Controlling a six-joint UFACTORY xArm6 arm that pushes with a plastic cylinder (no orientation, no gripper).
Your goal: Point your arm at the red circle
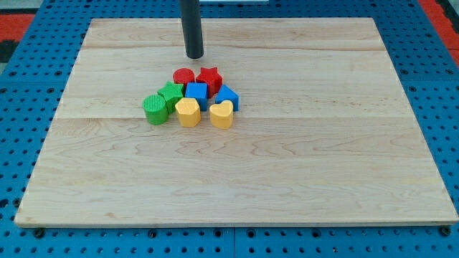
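You are looking at a pale wooden board (pixel 344 172) sitting on a blue pegboard surface (pixel 21 143), with eight blocks bunching tightly a little left of the board's centre. My tip (pixel 194 56) is standing just above the cluster toward the view's top, near the red circle (pixel 183 76) but not touching it; a strip of bare wood is showing between them. The rod has no jaws, so nothing is being held. The red circle is sitting at the cluster's top left, touching the red star (pixel 209 77) on its right. Below them, a blue cube (pixel 196 92) is sitting in the middle, a green star-like block (pixel 171 94) pressing in from the view's left and another blue block (pixel 227 96), shape unclear, lying to the right. A green cylinder (pixel 154 110) is marking the far left edge. Two yellow blocks are closing the bottom row: a yellow hexagon-like block (pixel 188 112) and a yellow heart (pixel 221 115).
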